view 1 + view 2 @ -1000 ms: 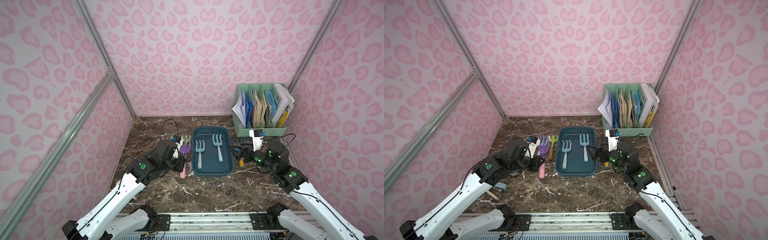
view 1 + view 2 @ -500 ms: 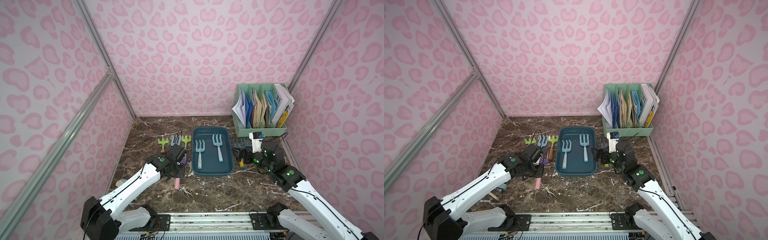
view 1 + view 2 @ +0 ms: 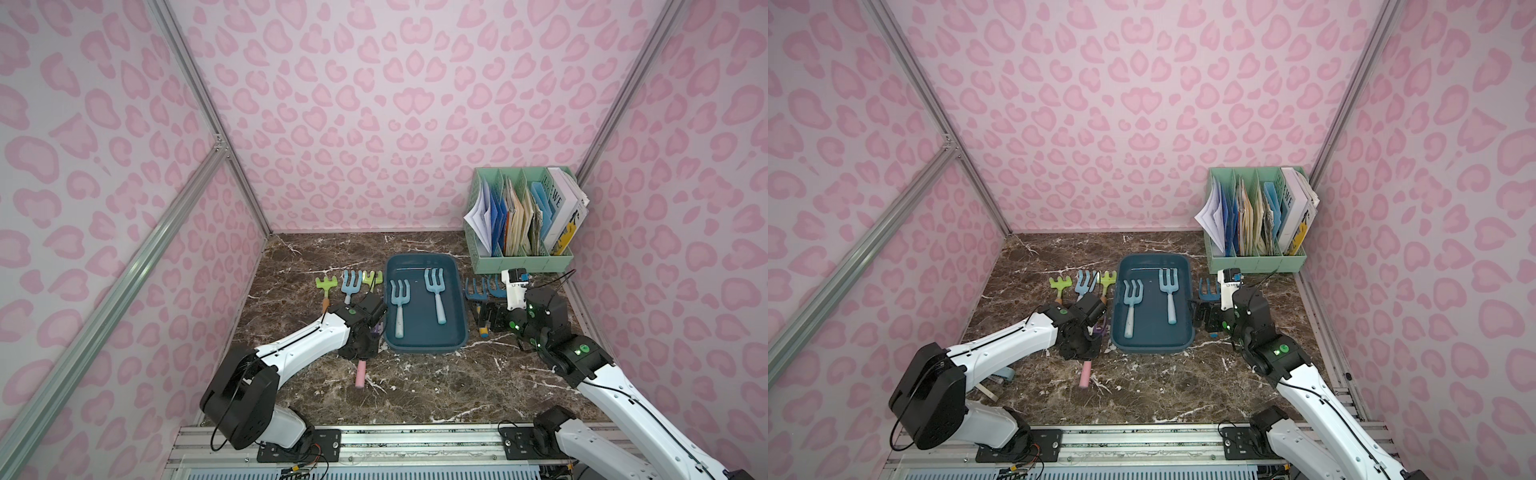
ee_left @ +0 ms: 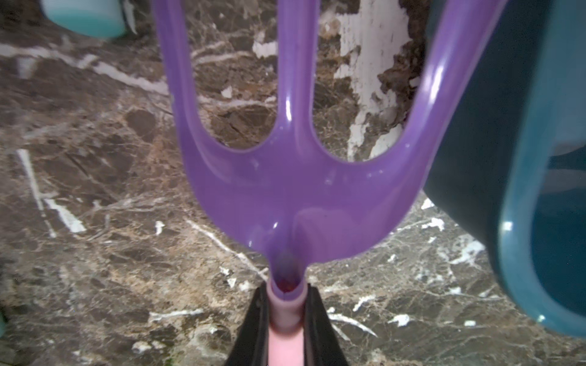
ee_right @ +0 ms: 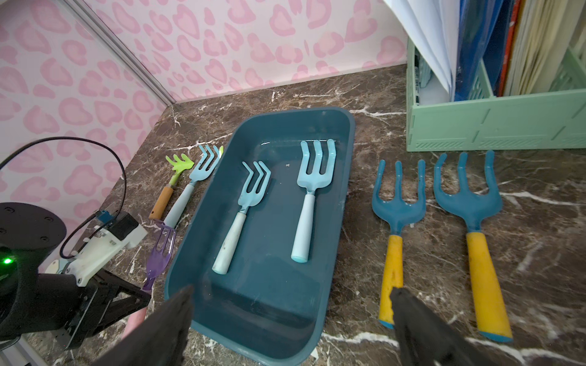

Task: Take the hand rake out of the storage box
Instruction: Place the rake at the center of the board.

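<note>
Here our left gripper (image 4: pixel 287 304) clamps the pink handle of a translucent purple plastic hand rake (image 4: pixel 285 190), just outside the shallow dark teal plastic storage box (image 3: pixel 419 332). Two pale blue plastic rakes (image 3: pixel 399 309) lie inside it. Our right gripper (image 5: pixel 291 290) gapes wide at its other side.

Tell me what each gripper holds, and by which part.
The left gripper is shut on the purple hand rake, gripping its neck where the head joins the handle. The right gripper is open and holds nothing.
</note>
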Tool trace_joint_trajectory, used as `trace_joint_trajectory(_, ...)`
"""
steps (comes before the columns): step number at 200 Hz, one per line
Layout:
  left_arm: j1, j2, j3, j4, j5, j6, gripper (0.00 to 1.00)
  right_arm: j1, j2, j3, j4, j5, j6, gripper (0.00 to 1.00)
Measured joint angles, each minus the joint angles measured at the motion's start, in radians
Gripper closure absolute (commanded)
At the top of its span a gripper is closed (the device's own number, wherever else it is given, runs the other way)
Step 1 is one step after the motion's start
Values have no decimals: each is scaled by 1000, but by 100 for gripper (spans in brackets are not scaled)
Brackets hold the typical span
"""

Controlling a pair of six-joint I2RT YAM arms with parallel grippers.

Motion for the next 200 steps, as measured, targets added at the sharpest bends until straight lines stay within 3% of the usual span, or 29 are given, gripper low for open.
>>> trace_joint_trajectory(41,0,49,-9,35,3,-7,100,-16,-4,-5,-5,0,-11,1)
trace_joint_trajectory(91,0,96,-12,44,6,-9,91,-33,-18,-19,-16,-12,-18,1)
trace_joint_trajectory(200,0,33,21,-1,-4,-8,58,-42,-35,-26,-20,-37,-18,1)
